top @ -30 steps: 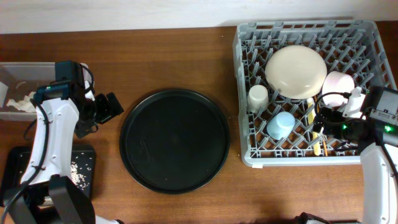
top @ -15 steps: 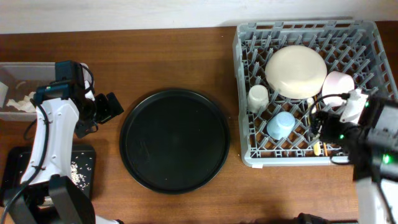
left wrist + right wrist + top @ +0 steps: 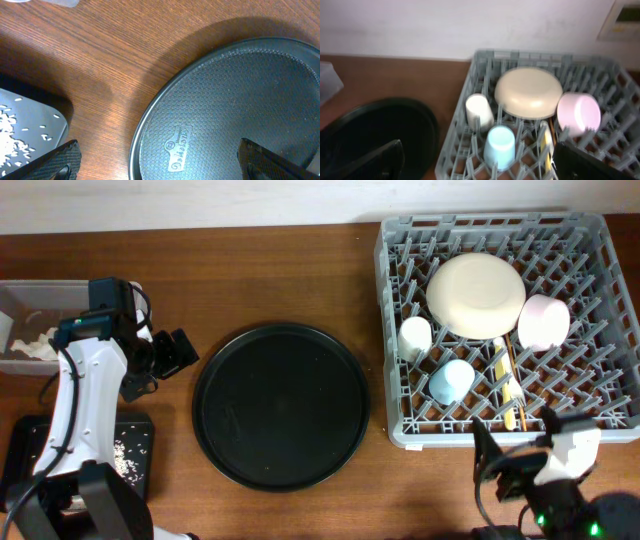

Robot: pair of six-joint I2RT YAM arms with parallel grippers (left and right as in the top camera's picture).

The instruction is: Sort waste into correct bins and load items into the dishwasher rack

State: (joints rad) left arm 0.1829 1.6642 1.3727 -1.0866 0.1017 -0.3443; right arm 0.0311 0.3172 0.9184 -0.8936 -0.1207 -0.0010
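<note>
The grey dishwasher rack point(image 3: 400, 240) at the right holds the cream plate point(image 3: 475, 293), pink bowl point(image 3: 543, 320), white cup point(image 3: 414, 335), light blue cup point(image 3: 450, 380), yellow knife point(image 3: 499, 370) and wooden stick point(image 3: 513, 375). My right gripper point(image 3: 512, 445) is open and empty, high over the rack's front edge. The right wrist view looks down on the plate point(image 3: 529, 92), bowl point(image 3: 577, 114) and blue cup point(image 3: 499, 145). My left gripper point(image 3: 175, 352) is open and empty beside the round tray's left rim. The clear tub point(image 3: 30, 295) holds white napkins point(image 3: 35, 345). The shallow black tray point(image 3: 140, 430) holds rice point(image 3: 128, 455).
The big round black tray point(image 3: 280, 405) lies bare in the middle, also in the left wrist view point(image 3: 240, 100). The shallow tray's corner with rice point(image 3: 30, 130) shows at that view's lower left. The table's back edge runs along a white wall.
My right arm has drawn back from over the rack's right side to the table's front edge, uncovering the pink bowl. The left arm has not moved.
</note>
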